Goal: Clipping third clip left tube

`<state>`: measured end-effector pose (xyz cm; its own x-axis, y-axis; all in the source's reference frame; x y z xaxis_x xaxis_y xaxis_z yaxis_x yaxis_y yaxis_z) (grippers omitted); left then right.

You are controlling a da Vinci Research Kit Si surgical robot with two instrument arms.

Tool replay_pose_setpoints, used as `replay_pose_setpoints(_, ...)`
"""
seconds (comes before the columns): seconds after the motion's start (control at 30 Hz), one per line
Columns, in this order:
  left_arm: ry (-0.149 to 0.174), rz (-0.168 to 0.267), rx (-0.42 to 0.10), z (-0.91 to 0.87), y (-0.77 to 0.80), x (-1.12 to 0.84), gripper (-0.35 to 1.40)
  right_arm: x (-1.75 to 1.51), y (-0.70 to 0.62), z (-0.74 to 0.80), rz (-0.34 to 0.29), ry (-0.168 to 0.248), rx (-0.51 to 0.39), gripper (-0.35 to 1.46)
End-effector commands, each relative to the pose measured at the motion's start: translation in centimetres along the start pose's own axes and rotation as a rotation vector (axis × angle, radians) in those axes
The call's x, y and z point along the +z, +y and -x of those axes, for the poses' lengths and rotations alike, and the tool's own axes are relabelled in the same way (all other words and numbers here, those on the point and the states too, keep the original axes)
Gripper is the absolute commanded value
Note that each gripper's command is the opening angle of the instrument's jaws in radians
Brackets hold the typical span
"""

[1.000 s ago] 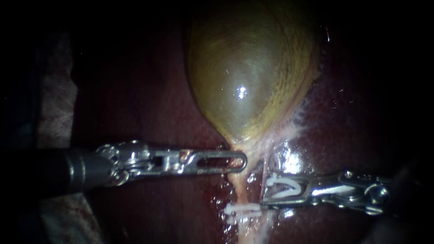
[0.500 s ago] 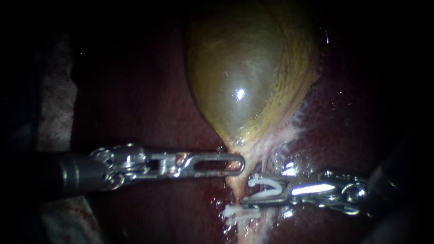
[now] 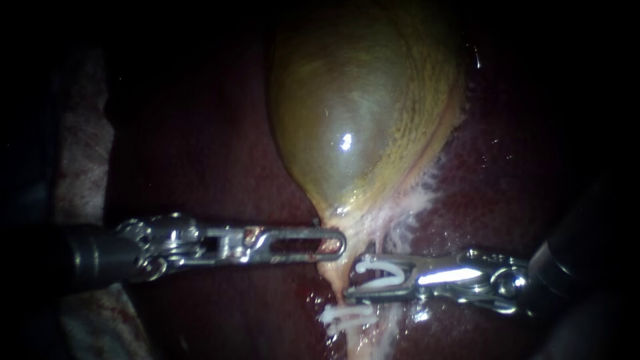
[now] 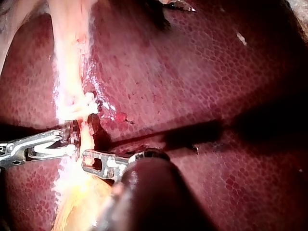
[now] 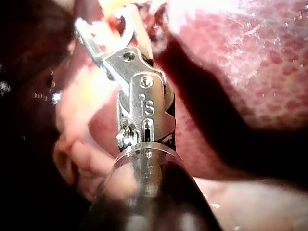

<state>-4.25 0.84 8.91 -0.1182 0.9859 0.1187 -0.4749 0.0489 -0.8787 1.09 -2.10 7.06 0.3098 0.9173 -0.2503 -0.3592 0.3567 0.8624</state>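
The olive gallbladder (image 3: pixel 360 113) narrows to a pale tube (image 3: pixel 331 272) running down over the dark red liver (image 3: pixel 200 147). My left instrument (image 3: pixel 337 243) has slotted jaws shut on the gallbladder's neck where the tube starts. My right instrument (image 3: pixel 353 277) holds an open white clip (image 3: pixel 381 272) between its parted jaws, their tips at the tube's right side just under the left jaws. Two closed white clips sit across the tube lower down. The left wrist view shows the left jaws (image 4: pixel 90 159) on the tube, the right jaws (image 4: pixel 67 143) opposite and the closed clips (image 4: pixel 83 107) beyond.
Whitish frayed tissue (image 3: pixel 413 200) lines the gallbladder's right edge. A pale cloth-like surface (image 3: pixel 80 153) lies at the far left. In the right wrist view the right instrument (image 5: pixel 106 21) points at bright tissue, with liver (image 5: pixel 250 62) beside it.
My right instrument has moved left with its clip, from beside the tube up to it. My left instrument has shifted left, and the gallbladder's neck went with it.
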Motion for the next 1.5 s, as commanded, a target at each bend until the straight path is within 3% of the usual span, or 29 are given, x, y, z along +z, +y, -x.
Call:
replay_pose_setpoints(0.03, 0.002, -0.001, 0.0, 0.01, 0.0, 0.0, -0.33, 0.01, 0.0, 0.0, -0.003, -0.001, -0.001, 0.59)
replay_pose_setpoints(0.83, 0.002, -0.001, -0.004, 0.03, 0.08, -0.03, -0.33, 0.3, 0.17, 0.12, -0.001, -0.041, 0.009, 0.58)
replay_pose_setpoints(1.13, 0.002, -0.001, -0.005, 0.03, 0.08, -0.03, -0.33, 0.53, 0.1, 0.06, -0.028, -0.047, 0.011, 0.58)
replay_pose_setpoints(1.5, 0.002, -0.001, -0.005, 0.02, 0.08, -0.03, -0.33, 0.64, 0.11, 0.03, -0.028, -0.046, 0.013, 0.57)
